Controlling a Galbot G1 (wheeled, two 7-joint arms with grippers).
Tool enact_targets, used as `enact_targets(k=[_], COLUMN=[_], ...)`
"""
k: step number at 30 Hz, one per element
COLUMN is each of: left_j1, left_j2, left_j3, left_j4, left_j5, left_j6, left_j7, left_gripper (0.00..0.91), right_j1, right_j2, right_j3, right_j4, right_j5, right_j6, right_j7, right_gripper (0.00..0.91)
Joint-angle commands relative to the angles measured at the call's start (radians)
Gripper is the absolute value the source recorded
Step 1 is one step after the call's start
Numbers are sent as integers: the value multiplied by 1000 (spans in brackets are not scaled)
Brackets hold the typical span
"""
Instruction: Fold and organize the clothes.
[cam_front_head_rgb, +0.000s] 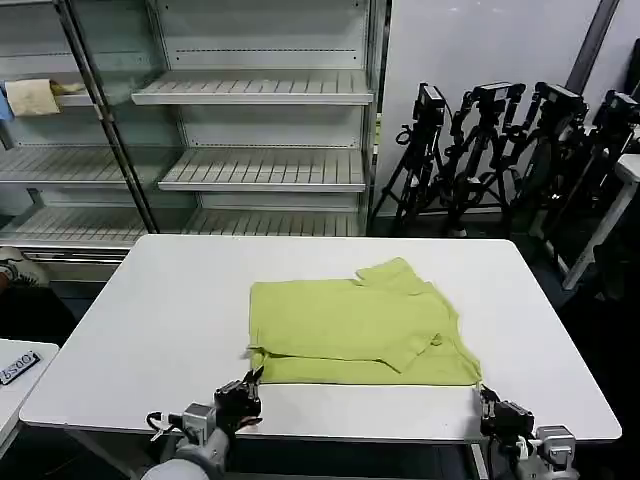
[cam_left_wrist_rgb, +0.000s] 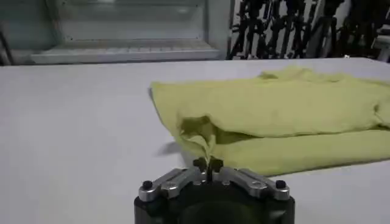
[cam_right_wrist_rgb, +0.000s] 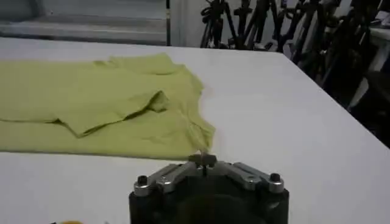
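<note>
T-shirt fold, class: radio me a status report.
Left gripper shut on T-shirt near corner. Right gripper shut on other near corner. Nothing in the way.

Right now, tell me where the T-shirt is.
In the head view the T-shirt lies folded on the white table, right of centre near the front edge, with the left gripper and right gripper pinching its near corners.

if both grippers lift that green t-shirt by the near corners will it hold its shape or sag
Likely sag: the T-shirt lies in soft folds, and the corner pinched by the left gripper already droops. Probably light, since it lies thin on the table. The right gripper pinches the other corner, so the folded layers may slide apart.
</note>
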Motion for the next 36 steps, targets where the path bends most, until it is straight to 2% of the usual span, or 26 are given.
enact_targets(k=[1,5,10,18,19,20,21,22,23,24,30,36], left_j1=[127,127,99,32,20,17,14,14,16,20,22,-60], left_j2=[26,35,40,89,93,95,98,103,105,106,105,134], left_j3=[-40,-47,-55,-73,-75,-76,-77,-80,-81,-84,-126,-176], left_j4=[-87,-84,-56,15,22,23,22,16,9,-2,-70,-47], left_j5=[5,5,5,-13,-13,-14,-15,-15,-15,-15,-12,-84], left_j6=[-3,-4,-5,-6,-6,-5,-4,2,3,4,8,9], left_j7=[1,2,1,7,8,9,12,16,15,14,0,-49], left_gripper=[50,50,50,50,60,50,71,121,655,907,907,907], right_j1=[-165,-170,-84,-18,-11,-11,-10,-10,-9,-6,88,343], right_j2=[3,7,11,-13,-12,-12,-14,-16,-17,-17,-24,-49], right_j3=[25,26,23,21,21,20,20,21,22,23,12,-109], right_j4=[116,124,91,71,74,78,84,89,95,104,119,22], right_j5=[-35,-42,-34,-20,-18,-18,-18,-16,-15,-14,20,45], right_j6=[5,5,-10,-20,-25,-27,-29,-29,-28,-27,-39,-72], right_j7=[0,0,21,20,20,18,16,14,12,13,28,89], right_gripper=[0,0,0,0,71,202,635,786,907,907,907,907])
